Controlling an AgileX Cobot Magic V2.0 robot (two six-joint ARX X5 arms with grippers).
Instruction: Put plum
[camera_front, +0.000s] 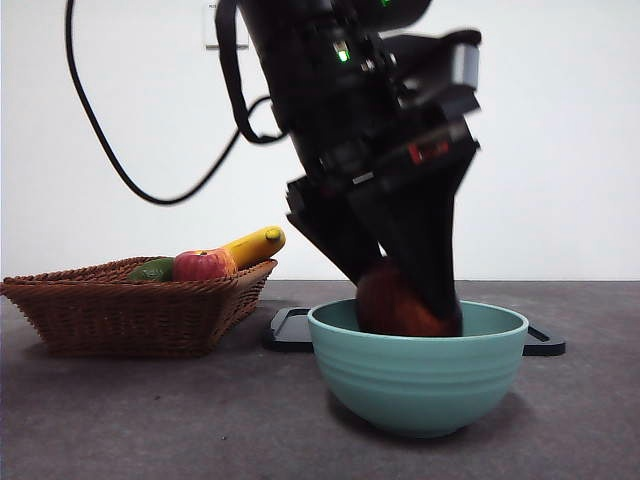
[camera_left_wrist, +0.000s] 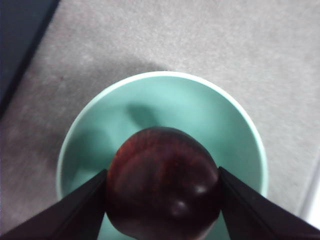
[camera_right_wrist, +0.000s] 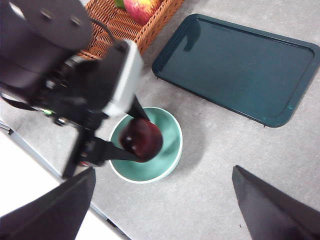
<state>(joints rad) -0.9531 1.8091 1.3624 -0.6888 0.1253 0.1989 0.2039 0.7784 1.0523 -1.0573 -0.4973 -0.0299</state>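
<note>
My left pincer (camera_left_wrist: 162, 200) is clamped on the plum (camera_left_wrist: 164, 182), one black jaw pressed to each flank of it. The fruit is round, glossy, dark maroon, with small highlights on its smooth skin. It hangs inside the mouth of the bowl (camera_left_wrist: 240, 120) — a pale teal bowl with a smooth, light rim and faint ridges around its outer wall in the front view. Whether the plum touches the bowl's floor I cannot tell; the rim and my jaws hide its underside.

My right pincer (camera_right_wrist: 162, 200) hangs high above the table (camera_right_wrist: 215, 165), jaws spread wide apart and holding nothing; only their dark tips show, cut off at the edge.

The table has a grey, felt-like surface. Beyond the bowl lies a flat dark tray (camera_right_wrist: 235, 65) with rounded corners. A woven wicker basket (camera_front: 130, 310) holds a red-and-yellow apple (camera_front: 203, 265), a banana (camera_front: 255, 244) and a dark green fruit (camera_front: 152, 269) — the last mostly hidden.
</note>
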